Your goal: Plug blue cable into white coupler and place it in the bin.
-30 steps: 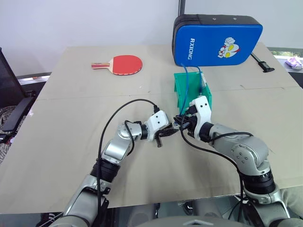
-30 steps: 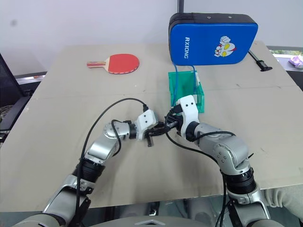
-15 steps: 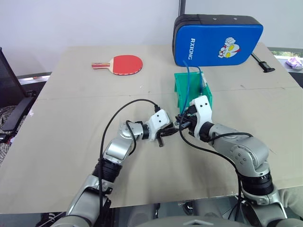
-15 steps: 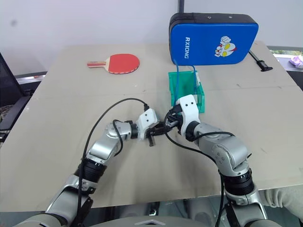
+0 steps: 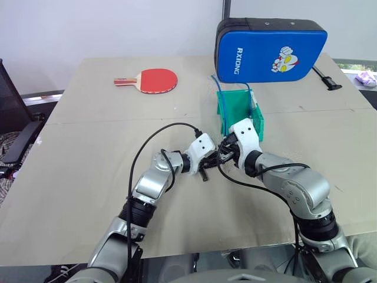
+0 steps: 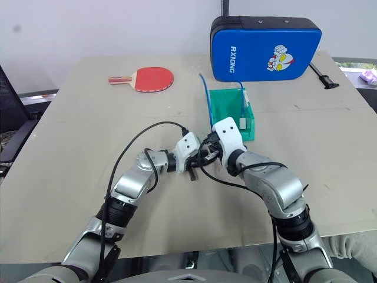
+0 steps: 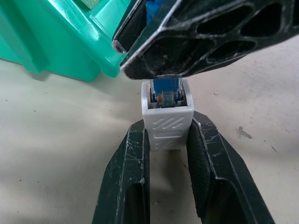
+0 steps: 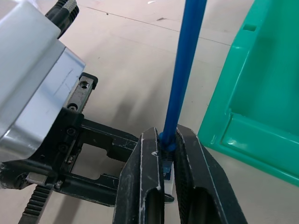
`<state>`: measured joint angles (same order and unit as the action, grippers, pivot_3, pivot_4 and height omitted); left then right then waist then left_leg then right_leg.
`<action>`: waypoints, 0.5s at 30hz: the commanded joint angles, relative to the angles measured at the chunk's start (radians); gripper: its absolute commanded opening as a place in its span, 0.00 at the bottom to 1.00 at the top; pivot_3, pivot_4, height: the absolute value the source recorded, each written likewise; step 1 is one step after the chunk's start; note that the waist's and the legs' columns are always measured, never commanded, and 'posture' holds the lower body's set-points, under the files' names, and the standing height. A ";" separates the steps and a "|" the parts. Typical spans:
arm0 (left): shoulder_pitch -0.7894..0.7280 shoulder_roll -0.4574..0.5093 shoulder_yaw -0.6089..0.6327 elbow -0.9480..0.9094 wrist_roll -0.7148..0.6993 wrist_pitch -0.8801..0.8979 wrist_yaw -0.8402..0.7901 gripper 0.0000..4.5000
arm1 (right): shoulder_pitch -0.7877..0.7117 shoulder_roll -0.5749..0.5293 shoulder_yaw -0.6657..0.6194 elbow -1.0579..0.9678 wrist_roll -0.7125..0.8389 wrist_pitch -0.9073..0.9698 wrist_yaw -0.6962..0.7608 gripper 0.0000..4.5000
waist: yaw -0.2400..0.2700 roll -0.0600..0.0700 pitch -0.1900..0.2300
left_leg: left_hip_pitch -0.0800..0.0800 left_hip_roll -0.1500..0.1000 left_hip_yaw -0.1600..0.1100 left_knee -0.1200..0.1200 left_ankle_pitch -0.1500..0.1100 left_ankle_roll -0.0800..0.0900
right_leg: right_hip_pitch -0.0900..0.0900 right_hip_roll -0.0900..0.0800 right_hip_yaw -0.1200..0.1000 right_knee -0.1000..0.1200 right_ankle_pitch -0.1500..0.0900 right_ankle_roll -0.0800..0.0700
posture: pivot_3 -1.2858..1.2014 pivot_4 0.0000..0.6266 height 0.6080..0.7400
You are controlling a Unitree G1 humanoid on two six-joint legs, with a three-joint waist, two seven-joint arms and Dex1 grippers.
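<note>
Over the table, just in front of the green bin (image 5: 238, 109), my two grippers meet tip to tip. My left gripper (image 7: 167, 129) is shut on the white coupler (image 7: 167, 126), its socket facing away from the fingers. My right gripper (image 8: 167, 140) is shut on the plug end of the blue cable (image 8: 184, 70), and the plug (image 7: 164, 95) sits in the coupler's socket. From the plug, the cable (image 6: 206, 94) rises up past the bin's left wall. In the head view the left gripper (image 5: 207, 163) and the right gripper (image 5: 222, 154) touch at the coupler.
A second blue cable with a pale block (image 6: 242, 121) lies inside the bin. A big blue pad (image 5: 271, 50) stands behind the bin, and a red table tennis paddle (image 5: 154, 80) lies at the back left. A black tool (image 5: 325, 79) lies at the far right.
The two grippers have closed in on each other and both wrists have rolled. The cable's free length has swung from over the bin to its left side.
</note>
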<state>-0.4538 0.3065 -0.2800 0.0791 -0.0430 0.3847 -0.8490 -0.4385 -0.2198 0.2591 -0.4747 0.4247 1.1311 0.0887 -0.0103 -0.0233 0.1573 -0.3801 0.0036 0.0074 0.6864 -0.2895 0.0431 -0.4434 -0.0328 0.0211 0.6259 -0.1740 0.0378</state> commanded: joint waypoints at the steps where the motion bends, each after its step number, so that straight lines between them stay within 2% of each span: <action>1: -0.008 -0.023 -0.002 -0.062 -0.016 0.000 0.024 0.11 | 0.031 -0.011 0.045 0.028 -0.013 0.046 0.025 0.00 | 0.000 0.000 0.000 | 0.000 0.000 0.000 0.000 0.000 0.000 | 0.000 0.000 0.000 0.000 0.000 0.000 | 0.52 0.24 1.00; 9: -0.003 -0.025 -0.010 -0.072 -0.017 0.010 0.034 0.11 | 0.106 -0.052 0.086 0.066 -0.050 0.006 0.094 0.00 | 0.001 0.000 -0.001 | 0.001 0.000 -0.001 0.000 0.000 0.000 | 0.002 0.000 -0.001 -0.001 0.000 0.000 | 0.52 0.24 1.00; 15: -0.023 -0.034 -0.011 -0.053 -0.016 0.007 0.038 0.11 | 0.061 -0.119 0.162 0.140 -0.093 -0.047 0.202 0.00 | 0.002 0.001 -0.003 | 0.001 -0.001 -0.003 0.000 0.000 0.000 | 0.004 -0.001 -0.003 -0.002 -0.001 0.001 | 0.52 0.24 1.00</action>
<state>-0.4433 0.2960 -0.2909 0.0613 -0.0416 0.4080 -0.8202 -0.4273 -0.3200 0.3312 -0.4422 0.3346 1.0324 0.2425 -0.0087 -0.0225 0.1544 -0.3781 0.0027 0.0042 0.6864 -0.2895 0.0431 -0.4391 -0.0337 0.0178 0.6236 -0.1753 0.0391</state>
